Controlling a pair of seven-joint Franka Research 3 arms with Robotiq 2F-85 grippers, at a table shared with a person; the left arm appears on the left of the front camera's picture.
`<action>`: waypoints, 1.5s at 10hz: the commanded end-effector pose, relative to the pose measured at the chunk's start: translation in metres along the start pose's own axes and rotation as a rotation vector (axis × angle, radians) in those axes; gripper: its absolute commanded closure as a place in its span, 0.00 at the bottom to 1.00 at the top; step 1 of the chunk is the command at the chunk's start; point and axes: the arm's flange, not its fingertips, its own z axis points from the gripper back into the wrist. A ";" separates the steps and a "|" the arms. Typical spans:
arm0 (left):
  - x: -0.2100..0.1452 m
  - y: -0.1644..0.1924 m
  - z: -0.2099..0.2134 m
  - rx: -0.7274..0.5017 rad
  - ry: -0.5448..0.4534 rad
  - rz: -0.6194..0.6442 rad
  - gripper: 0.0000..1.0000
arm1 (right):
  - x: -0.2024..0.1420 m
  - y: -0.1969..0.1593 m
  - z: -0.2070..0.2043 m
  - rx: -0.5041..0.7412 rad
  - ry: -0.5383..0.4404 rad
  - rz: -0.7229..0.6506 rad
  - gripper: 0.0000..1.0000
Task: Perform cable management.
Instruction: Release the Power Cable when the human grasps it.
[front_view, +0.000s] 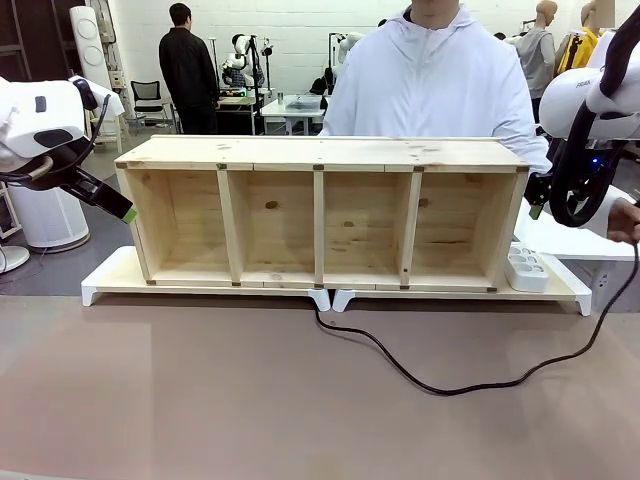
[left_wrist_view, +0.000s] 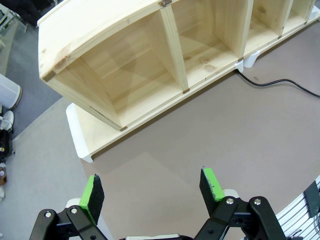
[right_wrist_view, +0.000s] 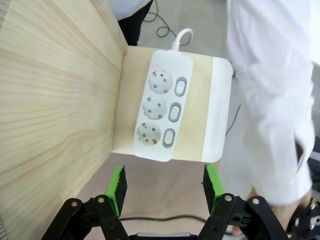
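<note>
The cable (front_view: 455, 389) is a thin black cord. It comes out from under the middle of the wooden shelf (front_view: 320, 160), loops over the brown tabletop and rises at the right edge toward the person's hand (front_view: 626, 220); its plug is hidden. The left wrist view has a stretch of the cable (left_wrist_view: 280, 82) near the shelf's base. My left gripper (front_view: 125, 212) hovers open off the shelf's left end, its jaws (left_wrist_view: 151, 189) empty above bare table. My right gripper (right_wrist_view: 165, 189) hangs open and empty beside the shelf's right end, just above the white power strip (right_wrist_view: 162, 117). A piece of cable (right_wrist_view: 165, 218) lies below it.
The shelf stands on a wooden base (front_view: 110, 280) and has several open compartments. The power strip (front_view: 526, 268) lies on the base's right end. A person in a white jacket (front_view: 430, 80) stands behind the shelf, a sleeve (right_wrist_view: 270, 100) close to my right gripper.
</note>
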 end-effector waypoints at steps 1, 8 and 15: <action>0.000 0.000 0.000 0.003 0.002 -0.003 0.00 | 0.000 0.000 -0.001 0.000 0.002 -0.006 0.21; 0.000 0.000 0.000 0.003 0.002 -0.003 0.00 | 0.000 0.000 -0.001 0.000 0.002 -0.006 0.21; 0.000 0.000 0.000 0.003 0.002 -0.003 0.00 | 0.000 0.000 -0.001 0.000 0.002 -0.006 0.21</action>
